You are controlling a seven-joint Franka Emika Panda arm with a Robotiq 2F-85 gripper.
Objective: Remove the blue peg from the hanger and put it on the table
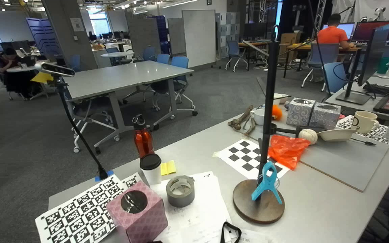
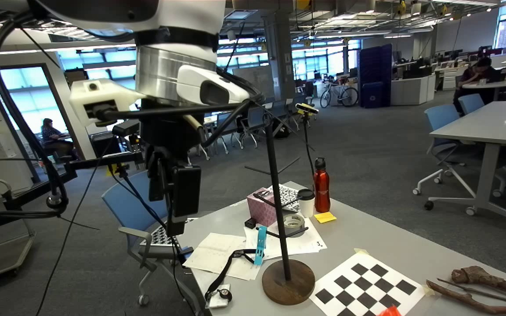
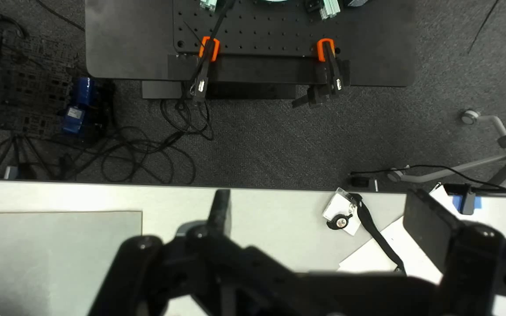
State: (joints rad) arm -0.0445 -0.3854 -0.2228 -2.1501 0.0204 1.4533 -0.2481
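Observation:
The blue peg (image 1: 267,184) is a light blue plastic clip. It hangs on a low branch of the hanger, just above the base, and also shows edge-on in an exterior view (image 2: 260,245). The hanger is a black pole (image 1: 270,111) with thin branches on a round wooden base (image 2: 288,283), upright on the grey table (image 1: 322,209). My gripper (image 2: 176,210) points down, left of the hanger and higher than the peg in that view. In the wrist view, its fingers (image 3: 323,215) are wide apart with nothing between them. Peg and hanger do not show there.
A lanyard with a badge (image 2: 220,296) and papers (image 2: 215,254) lie beside the base. Grey tape (image 1: 180,191), a pink tissue box (image 1: 138,212), a paper cup (image 1: 151,172) and a red bottle (image 1: 143,140) stand nearby. A checkerboard sheet (image 2: 367,283) lies beside the base.

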